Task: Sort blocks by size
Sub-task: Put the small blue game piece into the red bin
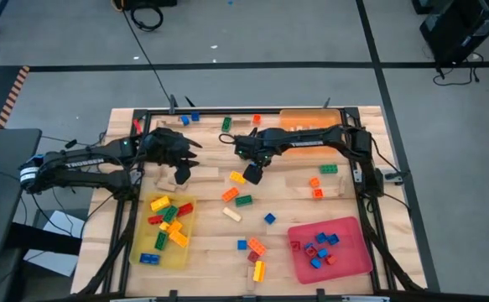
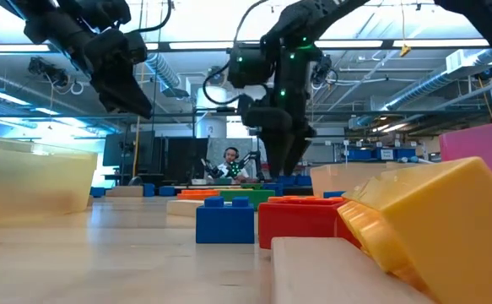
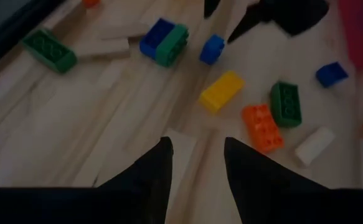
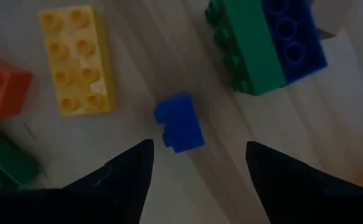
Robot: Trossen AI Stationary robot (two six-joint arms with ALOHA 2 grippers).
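Note:
Blocks lie scattered on the wooden table (image 1: 202, 252). My right gripper (image 4: 197, 152) points down, open, just above a small blue block (image 4: 180, 121) that lies on the table ahead of its fingertips, untouched. A yellow block (image 4: 78, 59) and a joined green-and-blue block (image 4: 265, 40) lie beside it. In the high view this gripper (image 1: 252, 174) is at the table's middle. My left gripper (image 3: 197, 155) is open and slants down above a tan wooden piece (image 3: 178, 146) lying flat on the table; in the high view it (image 1: 181, 174) is left of centre.
A yellow tray (image 1: 143, 243) at the near left holds several larger blocks. A red tray (image 1: 353, 260) at the near right holds several small blue and red ones. An orange tray (image 1: 303, 117) sits at the far edge. Loose blocks lie between the trays.

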